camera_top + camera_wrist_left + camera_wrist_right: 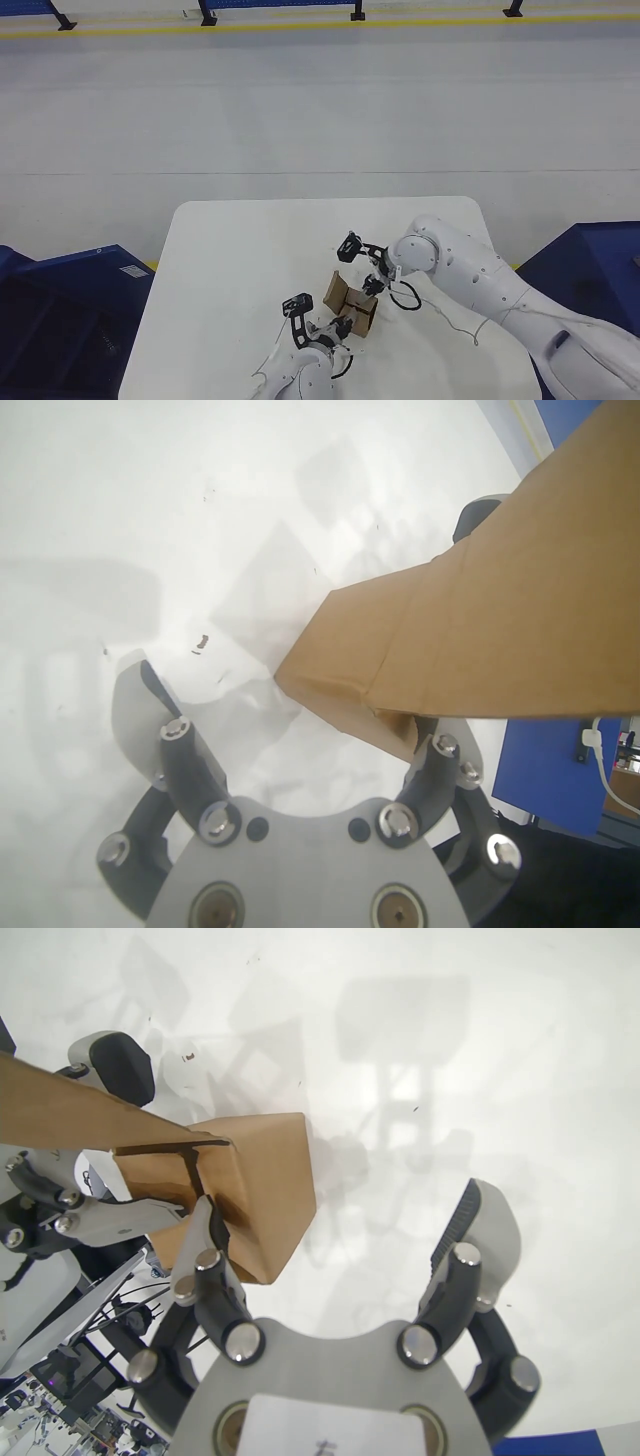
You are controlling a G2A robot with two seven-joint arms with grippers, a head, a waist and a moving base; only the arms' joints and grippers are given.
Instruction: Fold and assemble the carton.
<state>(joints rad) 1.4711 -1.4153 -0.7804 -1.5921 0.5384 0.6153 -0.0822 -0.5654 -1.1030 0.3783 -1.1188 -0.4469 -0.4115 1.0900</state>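
On the white table [230,260], the left gripper [280,700] and right gripper [340,1198], fingers spread, brace the half-folded brown cardboard carton [350,297] from opposite sides (probably squaring its walls).

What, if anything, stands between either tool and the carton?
Nothing visible does. The carton sits on the table with both tools open and right at it: the right tool has one side against the carton's wall, and the left tool is at its lower corner.
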